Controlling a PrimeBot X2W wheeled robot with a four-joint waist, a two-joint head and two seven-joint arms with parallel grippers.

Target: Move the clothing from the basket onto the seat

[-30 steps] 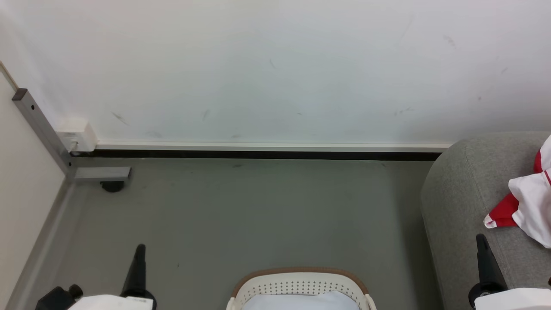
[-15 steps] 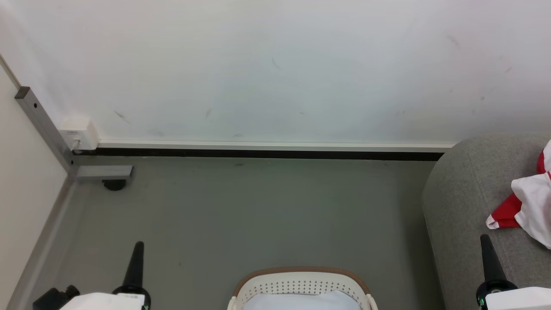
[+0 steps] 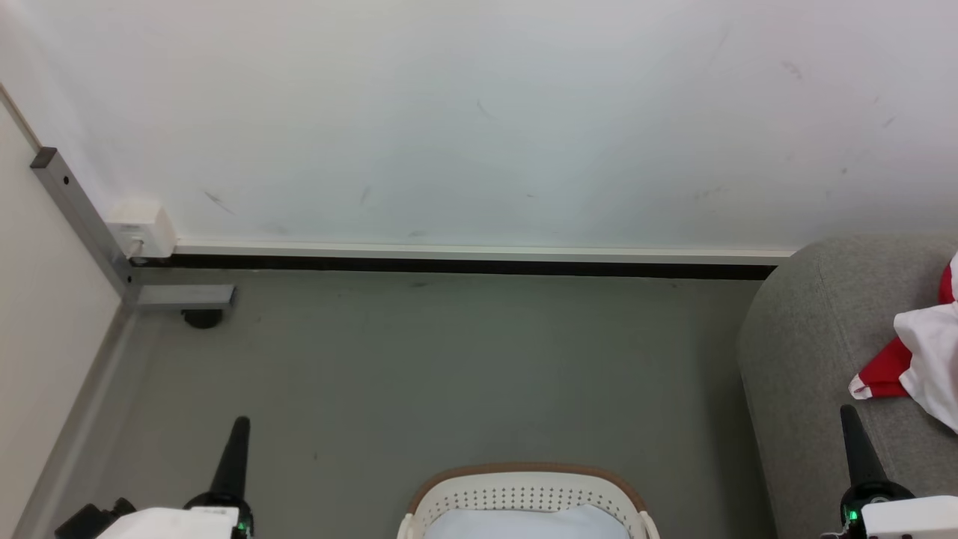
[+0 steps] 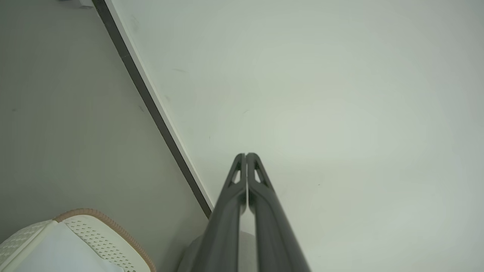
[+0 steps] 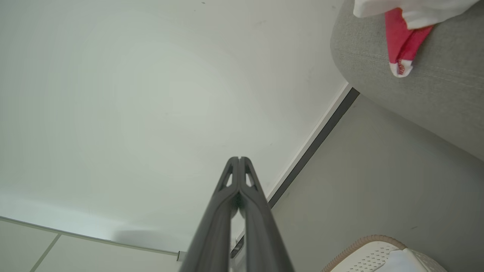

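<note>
Rightward, red-and-white clothing [image 3: 926,352] atop grey seat [image 3: 808,359]

Scuffed white wall [image 3: 479,112], grey floor [image 3: 449,374], white skirting [image 3: 464,251], grey metal post [image 3: 78,217] at left — small white box [image 3: 138,228] beside it

scuffed white wall [image 3: 479,112] meets grey floor [image 3: 449,359] at a dark skirting strip [image 3: 449,266].

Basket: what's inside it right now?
A pale whitish surface fills the basket close to its rim. Anything beneath it is covered; the basket's near half is out of frame.
</note>
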